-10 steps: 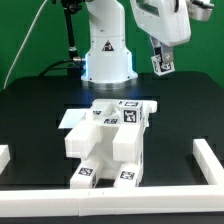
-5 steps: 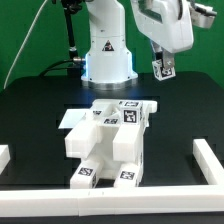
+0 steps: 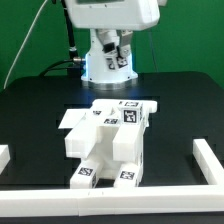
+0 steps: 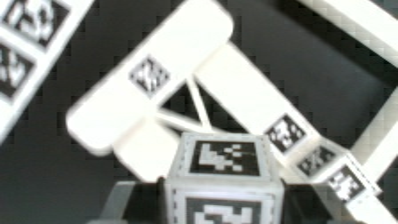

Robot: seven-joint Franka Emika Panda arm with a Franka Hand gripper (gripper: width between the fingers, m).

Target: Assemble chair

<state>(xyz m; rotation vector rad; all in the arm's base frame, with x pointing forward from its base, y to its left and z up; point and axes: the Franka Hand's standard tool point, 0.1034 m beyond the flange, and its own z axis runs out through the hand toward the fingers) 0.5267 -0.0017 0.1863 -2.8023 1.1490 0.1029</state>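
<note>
My arm (image 3: 108,14) fills the far upper part of the exterior view, a bulky white casing above my white base (image 3: 107,62), which stands at the far edge of the black table (image 3: 30,115). My gripper (image 3: 118,52) hangs in front of the base, small and partly lost against it. My fingers are closed on a tagged block, and I see it between them.

The chair (image 3: 110,140) sits near the middle of the table, on the near side of my base and well apart from my gripper. It is a chunky cluster of white slabs and blocks fitted together, with small black-and-white square tags on several faces. Two blocky ends point toward the near edge, each showing a tag. A flat slab juts out on the exterior view's left, and another lies across the far end.

Plain white border rails lie at the table's edges: one along the near edge (image 3: 110,199), one on the exterior view's left (image 3: 4,155), and one on the exterior view's right (image 3: 210,157).

The wrist view looks closely onto the chair (image 4: 178,85). White slabs cross at angles over the dark table (image 4: 356,90), tags showing on several faces, and a tagged block fills the foreground.
</note>
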